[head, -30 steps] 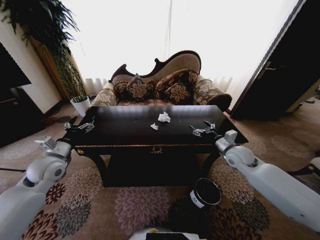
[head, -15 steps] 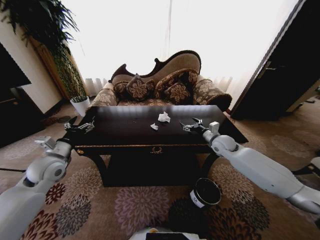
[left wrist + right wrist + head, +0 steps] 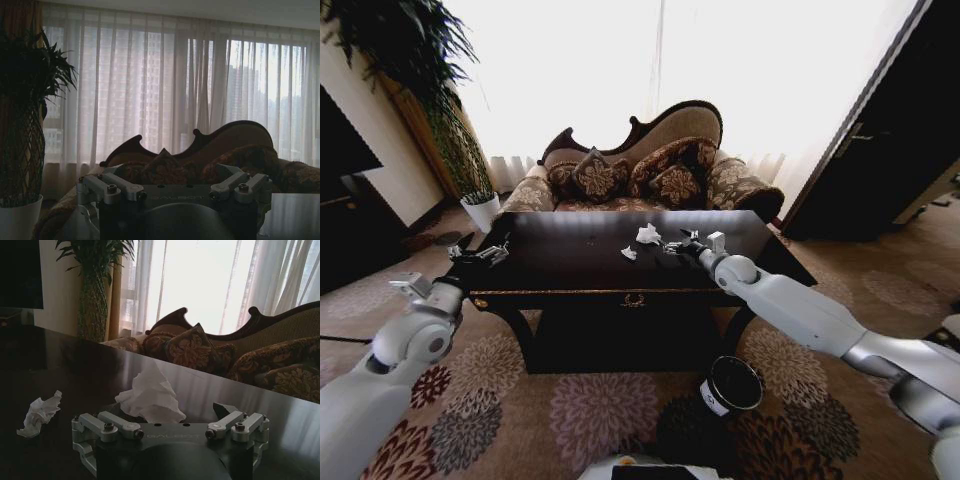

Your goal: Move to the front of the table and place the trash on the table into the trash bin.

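Head camera high, facing sofa (image 3: 640,160), wrist cameras low (sofa shared)

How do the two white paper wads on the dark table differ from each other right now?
The larger paper wad stands up in a peak, while the smaller paper wad lies low and flatter. The larger one sits directly ahead of the open right gripper; the smaller one lies off to the side, nearer the table's front edge. Both are crumpled white paper resting on the glossy top, untouched.

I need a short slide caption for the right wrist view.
Open right gripper facing a crumpled paper wad on the table.
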`<state>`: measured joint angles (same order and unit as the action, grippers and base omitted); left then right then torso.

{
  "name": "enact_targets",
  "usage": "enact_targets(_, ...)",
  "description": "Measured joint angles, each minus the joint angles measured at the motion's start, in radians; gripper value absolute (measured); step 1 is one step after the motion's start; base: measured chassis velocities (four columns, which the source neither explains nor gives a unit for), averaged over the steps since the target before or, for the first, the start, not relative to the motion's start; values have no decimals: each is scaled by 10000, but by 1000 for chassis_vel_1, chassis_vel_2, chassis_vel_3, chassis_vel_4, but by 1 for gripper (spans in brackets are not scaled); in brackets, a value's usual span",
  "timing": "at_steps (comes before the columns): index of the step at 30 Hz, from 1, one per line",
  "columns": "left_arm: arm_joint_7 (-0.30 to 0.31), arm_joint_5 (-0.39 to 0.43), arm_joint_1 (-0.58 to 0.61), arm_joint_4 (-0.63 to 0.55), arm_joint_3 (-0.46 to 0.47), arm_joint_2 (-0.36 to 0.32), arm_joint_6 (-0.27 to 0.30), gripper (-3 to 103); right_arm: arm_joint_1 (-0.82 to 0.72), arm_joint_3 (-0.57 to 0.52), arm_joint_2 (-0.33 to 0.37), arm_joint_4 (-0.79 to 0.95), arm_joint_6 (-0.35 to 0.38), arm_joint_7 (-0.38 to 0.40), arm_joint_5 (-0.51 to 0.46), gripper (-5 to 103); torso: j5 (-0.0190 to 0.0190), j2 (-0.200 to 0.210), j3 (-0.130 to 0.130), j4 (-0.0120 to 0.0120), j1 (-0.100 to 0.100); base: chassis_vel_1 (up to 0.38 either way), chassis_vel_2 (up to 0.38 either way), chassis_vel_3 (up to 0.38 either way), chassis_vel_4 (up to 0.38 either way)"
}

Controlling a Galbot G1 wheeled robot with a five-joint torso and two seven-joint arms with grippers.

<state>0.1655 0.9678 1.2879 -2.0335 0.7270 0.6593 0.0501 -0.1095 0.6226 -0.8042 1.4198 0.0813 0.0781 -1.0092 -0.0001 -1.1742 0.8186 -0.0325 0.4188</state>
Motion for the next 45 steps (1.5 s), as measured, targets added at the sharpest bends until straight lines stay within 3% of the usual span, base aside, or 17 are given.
enact_targets(10, 0, 0, 0, 0, 0, 0, 0, 100, 546, 456, -808, -808, -97, -22, 27, 100, 0, 0, -1, 1, -1, 0, 0, 0, 0)
enact_targets(24, 0, 0, 0, 0, 0, 0, 0, 100, 616, 448, -1409, -1920, -479, -134, 417, 103, 0, 0, -1, 1, -1, 0, 0, 0, 0)
enact_targets(28, 0, 0, 0, 0, 0, 0, 0, 100, 644, 448, -1479, -2068, -624, -176, 457, 85, 1, 0, -1, 0, 0, 0, 0, 0, 0)
enact_targets(30, 0, 0, 0, 0, 0, 0, 0, 100, 656, 450, -1480, -2069, -636, -186, 457, 85, 1, 0, 0, -1, 0, 0, 0, 0, 0)
enact_targets(32, 0, -1, 0, 0, 0, 0, 0, 100, 671, 451, -1479, -2070, -646, -191, 455, 74, 0, 0, -1, 0, 0, 0, 0, 0, 0)
enact_targets(33, 0, 0, 0, 0, 0, 0, 0, 100, 672, 452, -1478, -2072, -651, -191, 453, 74, 0, 0, -1, 0, -1, 0, 0, 0, 0)
enact_targets(34, 0, -1, 0, 0, 0, 0, 0, 100, 672, 452, -1474, -2073, -660, -192, 452, 63, 0, 0, -1, 0, -1, 0, 0, 0, 0)
enact_targets(38, 0, 0, 0, 0, 0, 0, 0, 100, 662, 452, -1461, -2053, -673, -172, 470, 57, 0, 0, -1, 0, -1, 0, 0, 0, 0)
enact_targets(42, 0, 0, 0, 0, 0, 0, 0, 100, 453, 393, -1386, -1828, -704, -21, 611, 35, 1, 0, -1, 0, 0, 0, 0, 0, 0)
enact_targets(44, 0, 0, 0, 0, 0, 0, 0, 100, 438, 387, -1372, -1797, -705, -14, 616, 35, 1, 0, -1, 0, -1, 0, 0, 0, 0)
enact_targets(45, 0, 0, 0, 0, 0, 0, 0, 100, 430, 381, -1360, -1771, -705, -8, 617, 30, 1, 0, -1, 0, -1, 0, 0, 0, 0)
